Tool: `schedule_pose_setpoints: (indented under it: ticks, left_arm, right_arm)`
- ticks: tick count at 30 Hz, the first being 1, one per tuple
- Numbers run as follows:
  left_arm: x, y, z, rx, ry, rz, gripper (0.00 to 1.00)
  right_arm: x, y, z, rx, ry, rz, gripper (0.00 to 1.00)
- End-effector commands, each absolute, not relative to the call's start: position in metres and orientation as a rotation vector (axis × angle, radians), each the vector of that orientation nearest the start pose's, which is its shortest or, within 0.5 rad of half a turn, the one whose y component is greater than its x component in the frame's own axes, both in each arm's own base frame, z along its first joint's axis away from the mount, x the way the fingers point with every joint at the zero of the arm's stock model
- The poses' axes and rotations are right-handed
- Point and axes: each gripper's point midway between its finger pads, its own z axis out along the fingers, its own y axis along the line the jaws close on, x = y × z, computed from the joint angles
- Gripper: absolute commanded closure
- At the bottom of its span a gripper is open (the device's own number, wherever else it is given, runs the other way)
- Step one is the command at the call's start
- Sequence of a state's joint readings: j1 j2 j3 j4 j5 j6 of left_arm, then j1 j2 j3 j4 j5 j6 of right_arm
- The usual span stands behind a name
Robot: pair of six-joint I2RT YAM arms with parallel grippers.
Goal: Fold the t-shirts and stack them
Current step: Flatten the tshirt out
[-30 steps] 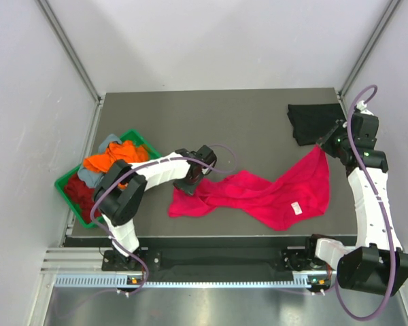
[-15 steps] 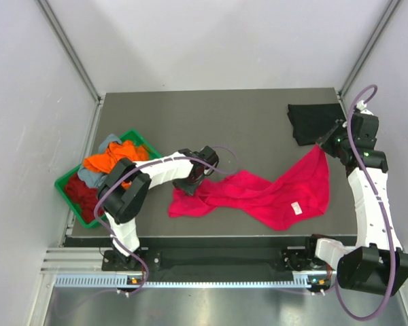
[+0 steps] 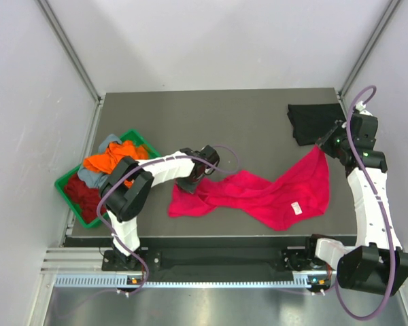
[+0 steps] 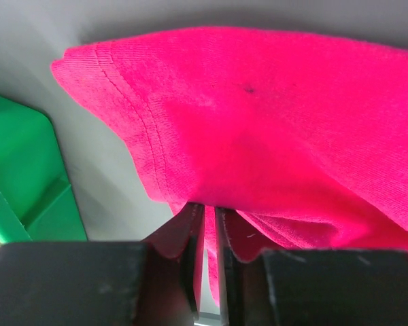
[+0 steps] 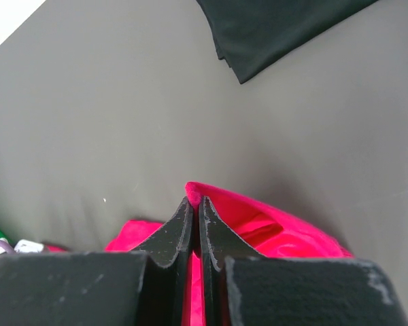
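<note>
Soft, even light is falling from above, casting faint shadows on the table (image 3: 245,115). The pink-red t-shirt (image 4: 272,122) is glowing saturated; the left tool (image 4: 205,212) and right tool (image 5: 193,204) are blurring close-up.

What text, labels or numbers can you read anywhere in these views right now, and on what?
No text is readable in any view.
White label on the pink-red t-shirt: too small to read.
Black t-shirt and green tray: no print visible.
</note>
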State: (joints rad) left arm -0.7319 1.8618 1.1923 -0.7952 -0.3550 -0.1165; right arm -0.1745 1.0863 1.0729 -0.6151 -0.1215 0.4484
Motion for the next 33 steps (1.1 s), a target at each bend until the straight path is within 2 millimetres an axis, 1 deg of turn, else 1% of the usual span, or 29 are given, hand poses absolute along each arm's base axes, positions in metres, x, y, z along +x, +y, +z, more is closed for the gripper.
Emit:
schedule_pose_setpoints:
  ticks: [1, 4, 5, 6, 10, 12, 16, 22, 25, 29, 30, 31, 32, 33]
  left_arm:
    - [0.285, -0.166, 0.015, 0.790, 2.713, 0.416, 0.85]
    - [0.286, -0.168, 0.021, 0.773, 2.705, 0.404, 0.84]
    - [0.288, -0.169, 0.026, 0.763, 2.694, 0.398, 0.82]
    - [0.289, -0.169, 0.028, 0.755, 2.689, 0.395, 0.76]
    - [0.295, -0.167, 0.034, 0.717, 2.670, 0.381, 0.70]
    - [0.297, -0.166, 0.034, 0.713, 2.664, 0.377, 0.66]
    - [0.291, -0.167, 0.025, 0.738, 2.694, 0.357, 0.63]
    - [0.294, -0.163, 0.021, 0.751, 2.689, 0.364, 0.64]
    - [0.294, -0.165, 0.018, 0.771, 2.703, 0.350, 0.67]
    - [0.296, -0.170, 0.021, 0.771, 2.702, 0.313, 0.83]
    - [0.296, -0.171, 0.023, 0.775, 2.704, 0.312, 0.92]
    - [0.299, -0.174, 0.028, 0.762, 2.699, 0.303, 0.96]
    - [0.298, -0.171, 0.031, 0.763, 2.708, 0.316, 1.00]
    - [0.298, -0.172, 0.034, 0.753, 2.708, 0.320, 1.00]
  right_arm:
    - [0.326, -0.021, 0.239, 0.605, 2.070, 0.288, 1.00]
    - [0.326, -0.021, 0.241, 0.601, 2.067, 0.287, 1.00]
    - [0.327, -0.022, 0.242, 0.601, 2.064, 0.288, 1.00]
    - [0.327, -0.021, 0.243, 0.602, 2.064, 0.290, 1.00]
    - [0.326, -0.021, 0.244, 0.600, 2.060, 0.292, 1.00]
    - [0.325, -0.021, 0.243, 0.598, 2.060, 0.291, 1.00]
    - [0.324, -0.021, 0.243, 0.601, 2.061, 0.288, 1.00]
    - [0.324, -0.021, 0.244, 0.600, 2.058, 0.289, 1.00]
    - [0.324, -0.021, 0.243, 0.602, 2.058, 0.290, 1.00]
    - [0.324, -0.021, 0.243, 0.600, 2.058, 0.291, 1.00]
    - [0.325, -0.021, 0.242, 0.600, 2.060, 0.293, 1.00]
    - [0.325, -0.021, 0.242, 0.600, 2.060, 0.293, 1.00]
    - [0.325, -0.021, 0.242, 0.600, 2.060, 0.291, 1.00]
    - [0.324, -0.021, 0.242, 0.601, 2.061, 0.293, 1.00]
